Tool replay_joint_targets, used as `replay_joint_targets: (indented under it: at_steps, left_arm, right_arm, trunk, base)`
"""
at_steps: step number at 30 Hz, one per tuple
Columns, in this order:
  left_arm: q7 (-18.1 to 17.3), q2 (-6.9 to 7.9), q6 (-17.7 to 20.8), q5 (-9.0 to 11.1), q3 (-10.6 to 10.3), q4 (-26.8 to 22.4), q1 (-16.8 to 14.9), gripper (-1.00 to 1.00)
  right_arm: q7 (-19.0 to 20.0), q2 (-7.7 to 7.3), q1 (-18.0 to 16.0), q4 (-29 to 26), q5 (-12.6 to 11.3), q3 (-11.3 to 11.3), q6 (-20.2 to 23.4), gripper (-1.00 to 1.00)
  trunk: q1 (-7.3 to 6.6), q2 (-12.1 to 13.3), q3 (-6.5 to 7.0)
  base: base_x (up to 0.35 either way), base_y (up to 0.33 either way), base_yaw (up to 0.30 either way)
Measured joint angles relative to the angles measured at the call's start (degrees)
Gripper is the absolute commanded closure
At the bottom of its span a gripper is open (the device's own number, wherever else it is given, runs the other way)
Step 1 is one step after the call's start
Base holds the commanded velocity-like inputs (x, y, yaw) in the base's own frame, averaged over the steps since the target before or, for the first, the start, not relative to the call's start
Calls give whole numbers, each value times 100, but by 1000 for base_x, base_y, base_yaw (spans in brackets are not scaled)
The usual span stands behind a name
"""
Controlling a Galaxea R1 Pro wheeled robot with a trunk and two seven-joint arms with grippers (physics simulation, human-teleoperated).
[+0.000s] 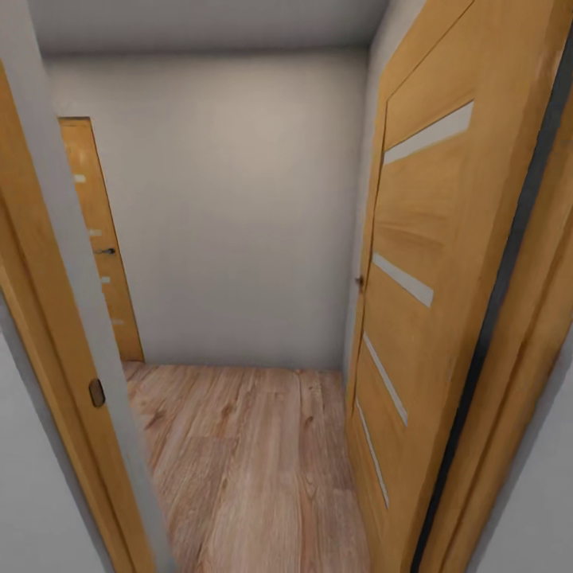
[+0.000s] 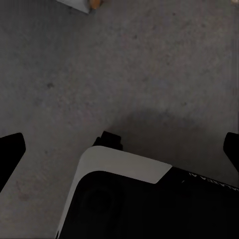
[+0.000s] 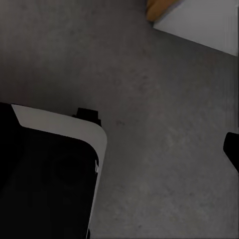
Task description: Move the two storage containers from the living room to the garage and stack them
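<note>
Through a doorway ahead, the head view looks into a small passage with a pale wall (image 1: 239, 207) at its far end and a light wood-plank floor (image 1: 247, 461). An open honey-brown door (image 1: 422, 302) with pale slanted strips stands at the right, a door frame (image 1: 56, 334) edges the left, and a second brown door (image 1: 99, 239) with a dark handle sits further back on the left.

Under both wrist cameras lies dark grey, mottled concrete floor (image 2: 149, 64), rough and speckled. The robot's base (image 2: 124, 199), black with a white rounded edge, shows in both wrist views, resting on that concrete. Faint pale lettering on the black part in the left wrist view is too small to read.

Left jaws (image 2: 119, 147): two dark fingertips at opposite edges of the picture, wide apart, nothing between them. Right jaws: one dark fingertip (image 3: 232, 149) shows at the edge, so I cannot tell how far they are open. A bit of brown wood and pale wall (image 3: 199, 17) shows in the corner of the right wrist view.
</note>
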Motion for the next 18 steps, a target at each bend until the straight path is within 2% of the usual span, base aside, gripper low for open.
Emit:
replay_joint_targets:
  at_steps: [9,18]
  left_arm:
    - [0,1,0,0,5,1,0,-100]
    - [-8,0,-10,-8,0,2,-1,-100]
  right_arm:
    - [0,0,0,0,0,-2,-1,-100]
    - [1,9,2,-1,7,-2,-2,-100]
  trunk:
    - [0,0,0]
    - [3,0,0]
  base:
    - [321,-75,237]
    - [38,-2,5]
